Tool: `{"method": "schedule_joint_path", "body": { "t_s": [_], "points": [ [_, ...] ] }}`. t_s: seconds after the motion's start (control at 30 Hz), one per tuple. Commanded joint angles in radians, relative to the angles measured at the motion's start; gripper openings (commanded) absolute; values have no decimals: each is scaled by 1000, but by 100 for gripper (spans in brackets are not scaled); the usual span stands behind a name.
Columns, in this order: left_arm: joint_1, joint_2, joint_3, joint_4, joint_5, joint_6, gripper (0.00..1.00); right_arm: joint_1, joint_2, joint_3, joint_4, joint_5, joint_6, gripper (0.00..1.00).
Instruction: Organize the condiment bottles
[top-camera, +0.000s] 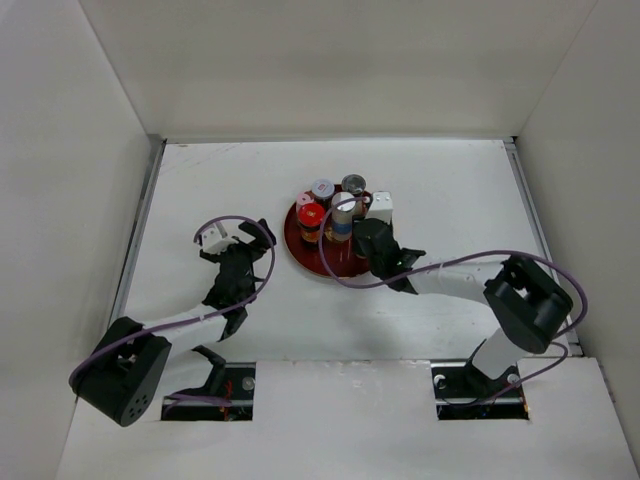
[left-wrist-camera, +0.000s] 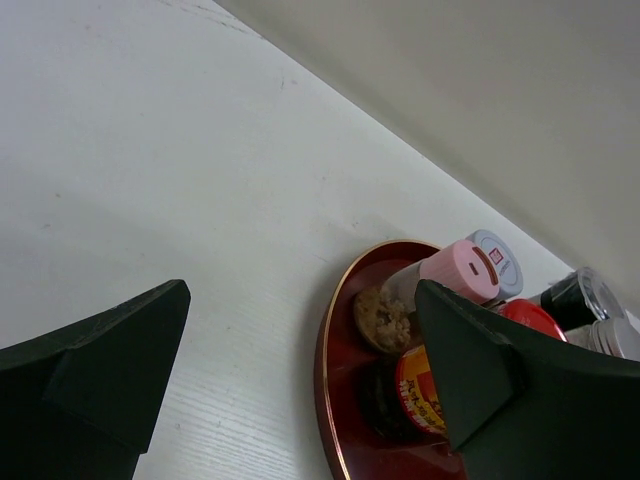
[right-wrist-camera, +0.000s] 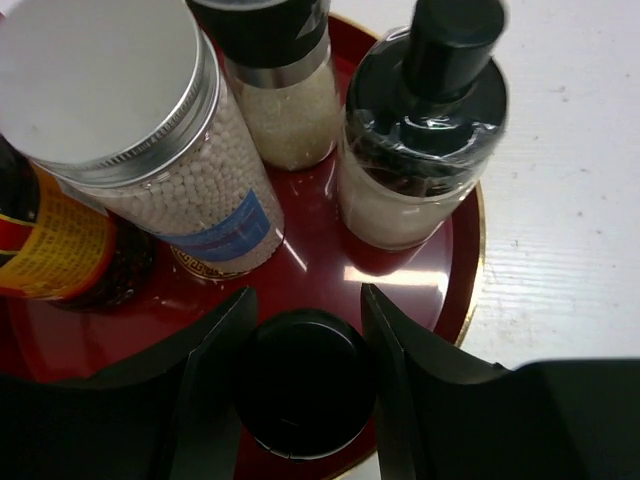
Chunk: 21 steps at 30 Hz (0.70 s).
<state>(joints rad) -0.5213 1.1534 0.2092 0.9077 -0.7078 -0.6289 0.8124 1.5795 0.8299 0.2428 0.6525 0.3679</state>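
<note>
While L gripper (left-wrist-camera: 300, 300) hung fully open and empty over table (left-wrist-camera: 150, 150) beside red tray (left-wrist-camera: 330, 340), R gripper (right-wrist-camera: 307, 295) was closed on dark-capped jar (right-wrist-camera: 300, 385) at tray's rim. The other condiment bottles (right-wrist-camera: 130, 130) stood upright on the tray.

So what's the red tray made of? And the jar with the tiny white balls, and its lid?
The red tray is shiny with a gold rim, so it is probably lacquered wood or plastic; the look can't say which. The jar is see-through, so it is glass or clear plastic. Its lid is silvery with a ridged edge, likely metal.
</note>
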Motion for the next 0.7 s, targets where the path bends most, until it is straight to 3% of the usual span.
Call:
{"method": "schedule_joint_path", "body": {
  "t_s": [0.0, 0.17, 0.33, 0.43, 0.67],
  "points": [
    [7, -18, -2, 22, -12, -8, 100, 3, 31, 54, 111, -8, -23, 43],
    [-7, -30, 2, 19, -19, -12, 100, 17, 53, 25, 118, -2, -17, 55],
    [1, -21, 7, 8, -12, -18, 100, 21, -12, -6, 115, -1, -17, 88],
    [11, -11, 19, -24, -25, -20, 100, 27, -103, -28, 113, 7, -20, 98],
    [34, 71, 163, -277, -29, -40, 100, 26, -353, -130, 119, 7, -24, 100]
  ]
}}
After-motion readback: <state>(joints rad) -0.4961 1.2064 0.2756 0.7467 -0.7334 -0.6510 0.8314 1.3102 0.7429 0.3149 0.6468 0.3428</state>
